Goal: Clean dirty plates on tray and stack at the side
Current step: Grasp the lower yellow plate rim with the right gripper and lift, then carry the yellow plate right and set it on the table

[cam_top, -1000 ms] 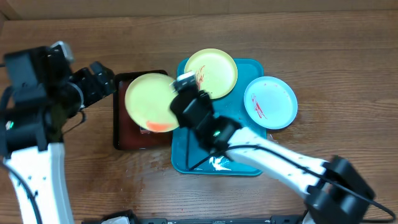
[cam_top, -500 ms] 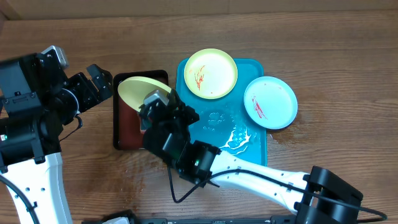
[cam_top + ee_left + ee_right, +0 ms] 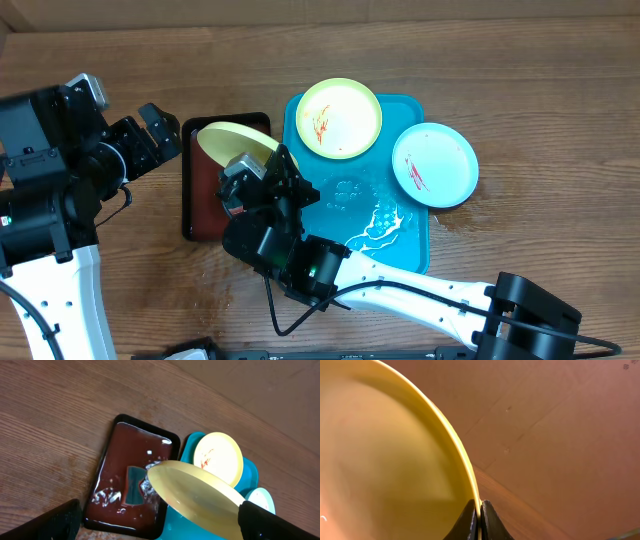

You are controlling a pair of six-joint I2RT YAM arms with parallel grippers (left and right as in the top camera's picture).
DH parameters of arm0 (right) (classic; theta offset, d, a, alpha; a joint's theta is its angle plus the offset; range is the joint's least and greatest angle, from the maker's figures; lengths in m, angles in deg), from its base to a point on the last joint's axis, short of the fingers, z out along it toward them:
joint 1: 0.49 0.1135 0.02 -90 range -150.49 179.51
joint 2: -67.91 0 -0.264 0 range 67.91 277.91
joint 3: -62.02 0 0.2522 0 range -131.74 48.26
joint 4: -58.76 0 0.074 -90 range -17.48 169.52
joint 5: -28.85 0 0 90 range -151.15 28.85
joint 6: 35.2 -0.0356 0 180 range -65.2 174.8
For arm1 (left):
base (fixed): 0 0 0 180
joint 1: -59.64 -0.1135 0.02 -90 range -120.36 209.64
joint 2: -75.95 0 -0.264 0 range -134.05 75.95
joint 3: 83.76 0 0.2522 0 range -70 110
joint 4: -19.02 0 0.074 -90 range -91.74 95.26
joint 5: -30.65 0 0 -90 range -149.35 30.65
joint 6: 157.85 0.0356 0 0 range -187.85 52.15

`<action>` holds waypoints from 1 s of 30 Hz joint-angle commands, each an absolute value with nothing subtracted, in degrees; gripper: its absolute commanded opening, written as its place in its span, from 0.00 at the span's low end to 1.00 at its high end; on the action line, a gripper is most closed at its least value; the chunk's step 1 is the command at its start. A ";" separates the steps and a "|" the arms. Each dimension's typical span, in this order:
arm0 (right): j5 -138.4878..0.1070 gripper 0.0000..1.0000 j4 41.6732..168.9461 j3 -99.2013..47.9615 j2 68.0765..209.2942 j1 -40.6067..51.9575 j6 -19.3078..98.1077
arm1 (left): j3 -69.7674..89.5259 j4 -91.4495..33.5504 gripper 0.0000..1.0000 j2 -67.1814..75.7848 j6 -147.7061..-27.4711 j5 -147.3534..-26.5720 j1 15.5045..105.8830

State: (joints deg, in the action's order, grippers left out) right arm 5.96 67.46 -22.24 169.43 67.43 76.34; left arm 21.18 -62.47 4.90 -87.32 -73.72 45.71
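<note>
Tilted plate (image 3: 232, 140), half behind right end effector (image 3: 480, 511)

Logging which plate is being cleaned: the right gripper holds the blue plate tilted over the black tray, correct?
Not quite. The right gripper holds a yellow plate tilted over the black tray. The blue plate lies at the right edge of the turquoise tray, as the overhead view shows.

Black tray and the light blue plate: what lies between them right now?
Overhead view: the turquoise tray, its wet floor bare there. The right gripper, holding a tilted yellow-green plate, hangs over its border with the black tray.
</note>
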 commanded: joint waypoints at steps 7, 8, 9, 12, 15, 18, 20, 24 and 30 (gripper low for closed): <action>7.36 0.04 66.55 -23.51 167.90 67.69 76.21 | 21.99 -62.27 1.00 4.71 -86.68 -73.30 45.38; 7.36 0.04 66.57 -23.51 167.90 67.69 75.73 | 21.99 -62.25 1.00 4.71 -86.68 -73.30 45.38; 7.39 0.04 66.59 -23.51 167.90 67.65 75.00 | 21.99 -62.27 1.00 4.71 -86.68 -73.30 45.38; 7.41 0.04 69.37 -23.49 167.90 66.56 65.93 | 21.99 -62.27 1.00 4.71 -86.68 -73.30 45.38; 6.29 0.04 75.33 -23.49 167.90 64.35 53.65 | 21.99 -62.27 1.00 4.71 -86.68 -73.30 45.40; 0.06 0.04 78.63 -23.51 166.72 61.27 48.93 | 21.99 -62.25 1.00 4.71 -86.68 -73.30 45.40; -5.05 0.04 80.99 -23.51 164.64 59.13 46.72 | 21.99 -62.27 1.00 4.71 -86.68 -73.30 45.40; -21.90 0.04 90.39 -23.51 158.72 52.42 36.60 | 21.99 -62.27 1.00 4.71 -86.68 -73.30 45.40; -52.94 0.04 107.46 -23.51 144.25 29.93 25.48 | 21.99 -62.27 1.00 4.71 -86.68 -73.30 45.40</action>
